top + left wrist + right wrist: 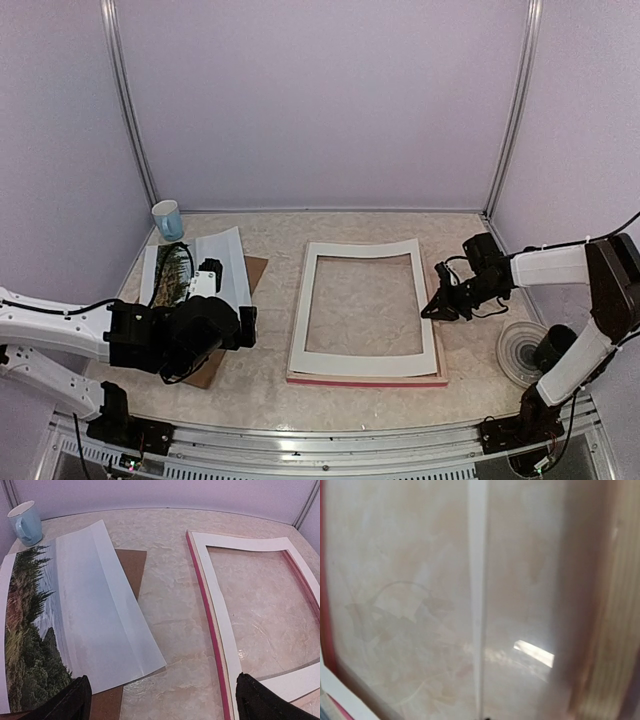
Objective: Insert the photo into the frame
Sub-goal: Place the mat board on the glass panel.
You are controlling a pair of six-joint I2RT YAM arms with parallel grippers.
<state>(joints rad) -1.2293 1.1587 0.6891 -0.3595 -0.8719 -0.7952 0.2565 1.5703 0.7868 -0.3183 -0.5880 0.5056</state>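
Listing, L to R: 1 mug (168, 220), blue, far-left corner; 1 photo (30, 645), print side up on 1 brown board (131, 567); 1 frame (365, 381), pink, flat at centre, well apart from photo, w/ 1 white mat (300, 310) lying on it. 2 grippers: left gripper (162, 702), jaws spread wide, near photo; right gripper (430, 312), jaws pressed together, by frame's right rail.

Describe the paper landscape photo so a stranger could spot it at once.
Start at the left side of the marbled tabletop, near the pale blue mug in the far corner. There, lying on a brown backing board, is the rectangular paper landscape photo. Unlike the blank white cardboard mat at the centre, it shows dark green trees and pale sky.
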